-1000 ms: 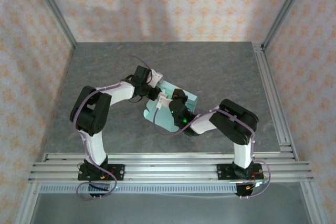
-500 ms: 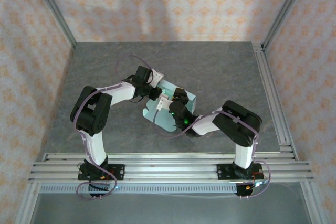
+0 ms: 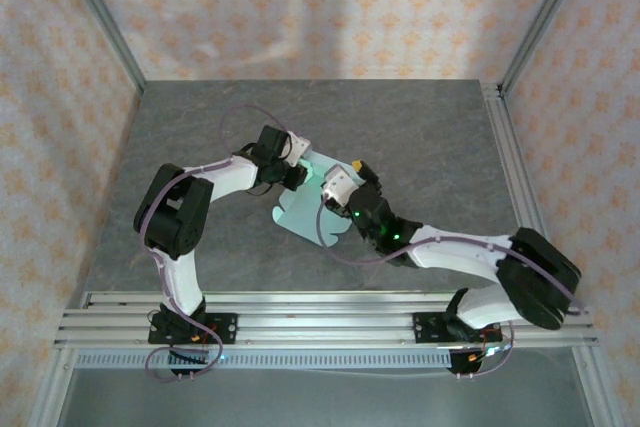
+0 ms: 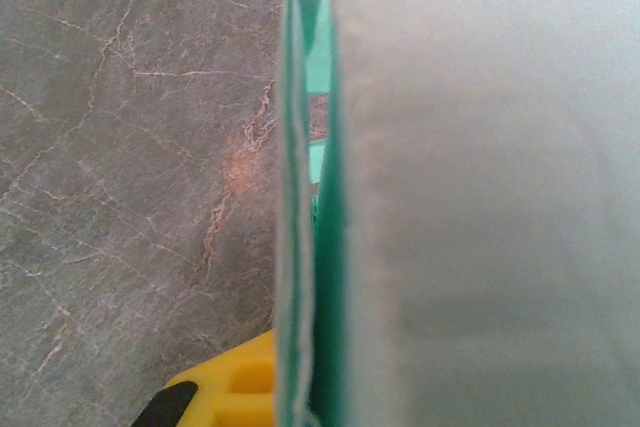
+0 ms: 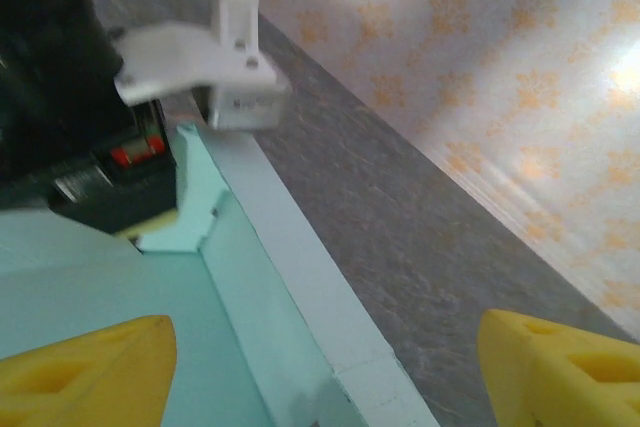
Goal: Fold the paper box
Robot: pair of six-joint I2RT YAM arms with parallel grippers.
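The paper box is a pale mint card lying on the table centre, with one side wall folded upright. My left gripper is shut on that card at its far left corner. In the left wrist view the card's edge stands right before the camera, with one yellow finger beside it. My right gripper hovers open over the box's far right side. In the right wrist view its yellow fingers stand wide apart astride the raised wall, touching nothing.
The grey marble-look table stretches bare to the back and both sides. Patterned walls enclose it, and metal rails run along the near edge. The left gripper's black body sits close before the right wrist camera.
My right gripper has opened and let go of the card, and its arm has swung out to the right. The left gripper has kept its grip in place.
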